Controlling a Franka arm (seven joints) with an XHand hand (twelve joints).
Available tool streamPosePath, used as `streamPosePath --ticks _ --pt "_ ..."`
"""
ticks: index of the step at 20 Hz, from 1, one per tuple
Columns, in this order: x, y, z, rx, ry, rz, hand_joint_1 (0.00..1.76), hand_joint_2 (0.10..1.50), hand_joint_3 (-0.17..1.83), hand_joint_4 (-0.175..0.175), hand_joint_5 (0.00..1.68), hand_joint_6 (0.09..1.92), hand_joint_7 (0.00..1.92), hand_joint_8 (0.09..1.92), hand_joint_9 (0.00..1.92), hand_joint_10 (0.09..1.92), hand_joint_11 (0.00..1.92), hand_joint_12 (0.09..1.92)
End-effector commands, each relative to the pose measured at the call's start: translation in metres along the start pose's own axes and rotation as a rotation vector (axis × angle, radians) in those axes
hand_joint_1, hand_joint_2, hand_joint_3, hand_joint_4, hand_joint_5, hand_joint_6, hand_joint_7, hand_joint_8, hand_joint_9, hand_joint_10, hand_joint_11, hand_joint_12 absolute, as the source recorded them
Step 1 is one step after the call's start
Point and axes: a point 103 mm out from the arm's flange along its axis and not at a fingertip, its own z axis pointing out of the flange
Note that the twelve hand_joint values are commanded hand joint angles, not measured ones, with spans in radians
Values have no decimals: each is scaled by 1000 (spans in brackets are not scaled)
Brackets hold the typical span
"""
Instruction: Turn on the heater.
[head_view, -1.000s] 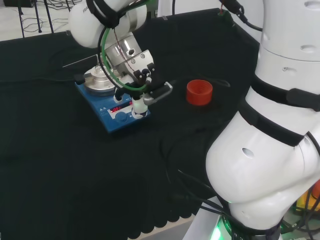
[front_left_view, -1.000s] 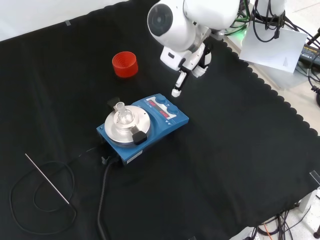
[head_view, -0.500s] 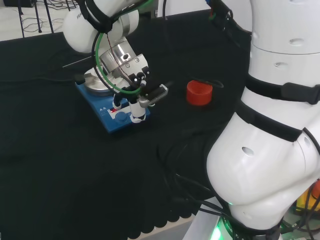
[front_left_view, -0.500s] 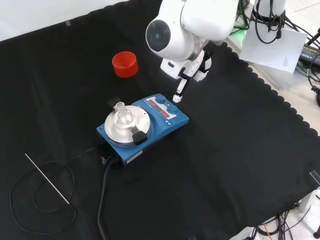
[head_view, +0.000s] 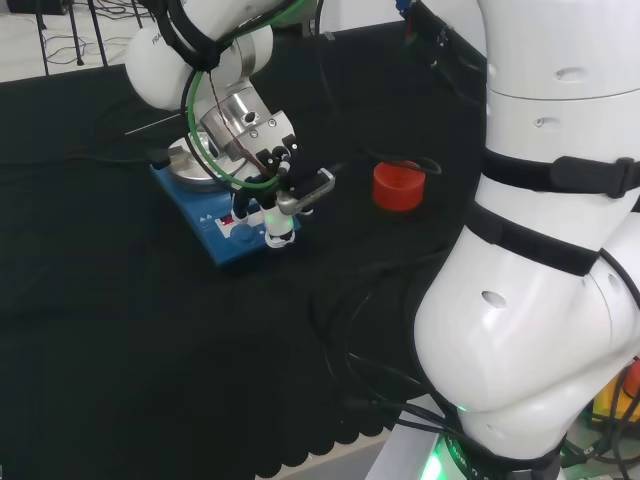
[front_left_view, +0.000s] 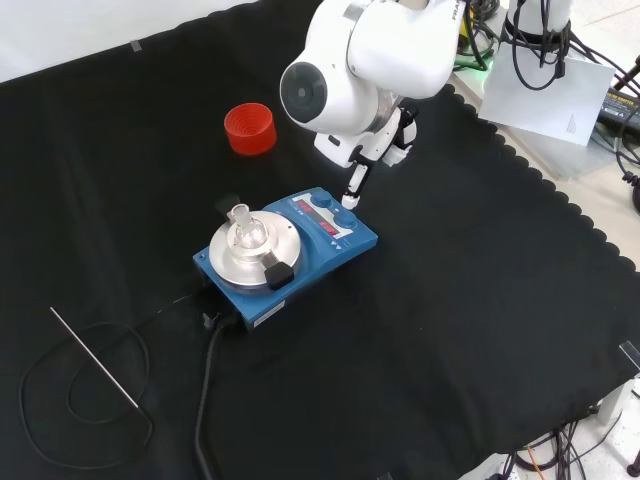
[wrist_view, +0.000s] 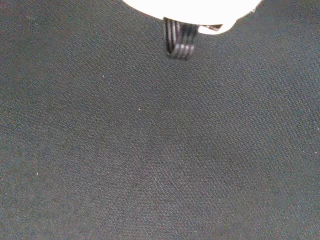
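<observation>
Front view sets the heater (front_left_view: 290, 252) near the middle of the black cloth (front_left_view: 470, 300): a blue box with a round silver plate (front_left_view: 245, 258) on top and a sloping panel with a red display and blue knobs on the side toward the arm. On the plate stands a small clear glass piece (front_left_view: 242, 222), with a small black block at the plate's near rim. The hand (front_left_view: 365, 160) hangs just beyond the heater's panel end, one finger (front_left_view: 352, 190) held straight and pointing down, its white tip at the panel's far corner; whether it touches cannot be told from here. The other fingers sit tucked close under the wrist, holding nothing.

Head view shows the same finger (head_view: 274, 222) coming down onto the heater (head_view: 222, 215) at its front panel, beside the red display, with the thumb (head_view: 310, 188) sticking out to the right. Wrist view shows bare cloth (wrist_view: 160, 150) below a blurred white part of the hand (wrist_view: 187, 10).

Beyond the heater in the front view stands a red ribbed ring (front_left_view: 249, 128), well apart from it. A black cable (front_left_view: 205, 400) runs from the heater's near side toward the cloth's front edge, and a thin metal rod (front_left_view: 95, 358) lies to the heater's left across a loop of wire.
</observation>
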Motion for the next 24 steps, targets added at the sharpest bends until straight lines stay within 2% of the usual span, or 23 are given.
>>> streamPosePath --ticks 1,9,11,16,24 --pt "5 2 -2 16 -8 10 1413 675 1049 -9 235 87 1551 1613 1648 1456 1368 1289" --pt "-8 7 6 34 -5 2 1415 667 1065 -8 240 87 1556 1613 1649 1457 1369 1296" --pt "0 8 3 39 -14 14 1415 665 1069 -8 242 87 1557 1613 1649 1458 1370 1297" --pt "-6 11 5 39 -4 6 1416 662 1077 -9 245 87 1558 1613 1649 1459 1371 1300" --pt "-2 15 5 43 -16 8 1419 657 1084 -9 250 87 1560 1614 1649 1461 1371 1304"
